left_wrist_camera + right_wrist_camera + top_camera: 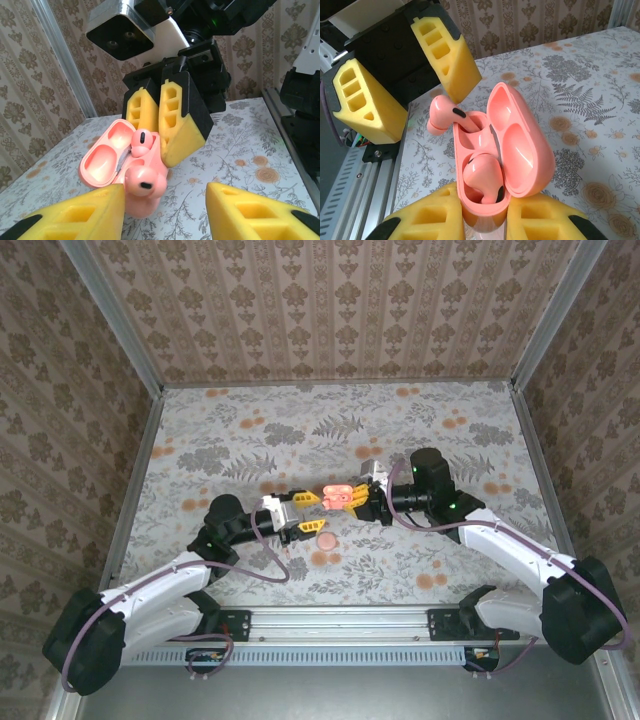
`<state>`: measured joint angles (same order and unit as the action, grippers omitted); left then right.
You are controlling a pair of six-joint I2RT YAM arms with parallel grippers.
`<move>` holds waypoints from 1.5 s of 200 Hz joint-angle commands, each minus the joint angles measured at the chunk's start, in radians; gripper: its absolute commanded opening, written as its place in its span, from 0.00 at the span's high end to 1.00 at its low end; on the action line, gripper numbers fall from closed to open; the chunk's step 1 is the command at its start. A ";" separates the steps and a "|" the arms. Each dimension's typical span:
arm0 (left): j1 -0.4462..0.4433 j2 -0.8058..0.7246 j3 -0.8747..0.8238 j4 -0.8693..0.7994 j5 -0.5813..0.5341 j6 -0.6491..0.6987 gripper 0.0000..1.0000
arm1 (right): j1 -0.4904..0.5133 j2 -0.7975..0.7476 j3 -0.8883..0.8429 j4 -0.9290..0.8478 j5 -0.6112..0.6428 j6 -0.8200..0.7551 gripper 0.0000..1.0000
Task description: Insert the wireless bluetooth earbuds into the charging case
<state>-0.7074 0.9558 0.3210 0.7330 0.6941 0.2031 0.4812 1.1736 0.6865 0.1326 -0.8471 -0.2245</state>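
Observation:
The salmon-pink charging case [520, 145] is held above the table with its lid open, and my right gripper [484, 220] is shut on its base. One earbud [487, 182] sits in the socket nearest the right gripper. The other earbud [444, 116] leans out of the far socket, tilted, with only its stem inside. My left gripper [165, 212] is open and faces the case [105, 162]; its left finger [80, 215] is right beside the leaning earbud [145, 181]. In the top view the case [337, 496] hangs between the right gripper [354, 498] and the left gripper [316, 514].
A round flat pink disc [327, 541] lies on the flowered table just in front of the grippers. A metal rail [340, 620] runs along the near edge. Patterned walls close in the left, right and back sides.

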 commanded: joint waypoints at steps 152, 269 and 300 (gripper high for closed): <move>0.001 0.013 0.004 -0.007 -0.331 -0.040 0.47 | 0.000 0.037 0.034 -0.030 0.232 0.082 0.85; 0.000 0.134 0.020 0.065 -0.066 -0.031 0.44 | -0.010 -0.113 -0.097 0.082 -0.005 -0.021 0.82; 0.000 0.155 0.022 0.140 0.014 -0.065 0.46 | -0.010 -0.101 -0.085 0.076 -0.097 -0.041 0.82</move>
<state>-0.7063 1.0988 0.3210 0.7765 0.5987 0.1761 0.4774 1.0779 0.5983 0.1787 -0.8204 -0.2222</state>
